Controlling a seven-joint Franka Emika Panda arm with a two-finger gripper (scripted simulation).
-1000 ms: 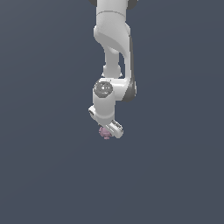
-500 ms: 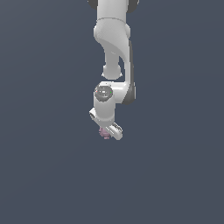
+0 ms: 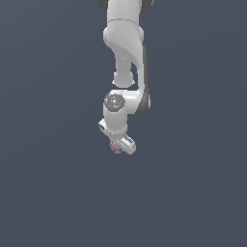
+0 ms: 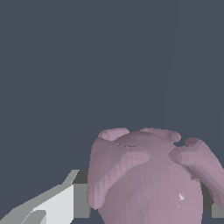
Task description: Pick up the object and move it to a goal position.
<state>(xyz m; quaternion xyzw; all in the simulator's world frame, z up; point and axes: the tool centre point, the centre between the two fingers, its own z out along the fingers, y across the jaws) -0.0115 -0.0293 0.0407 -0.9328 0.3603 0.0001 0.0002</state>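
- Jaws: we see the gripper (image 3: 117, 147) clamped on the dusty pink-mauve lump (image 3: 115, 146). In the wrist view a grey pad presses each flank of the lump (image 4: 148, 179), and one white finger (image 4: 57, 205) shows beside it.
- Lump location: between the fingers, under the white hand. In the exterior view only a small pink patch shows at the hand's lower edge, on the exterior view's left of the finger bar.
- Lump form: bumpy and roundish, with raised lobes along its upper rim in the wrist view. We cannot make out a clear long axis or a pointing direction.
- Hand: the finger bar sits tilted in the exterior view.
- Arm (image 3: 125, 43): white Panda links come down from the top edge to the wrist.
- Surroundings: a uniform dark slate-grey background (image 3: 48, 183) in both views.
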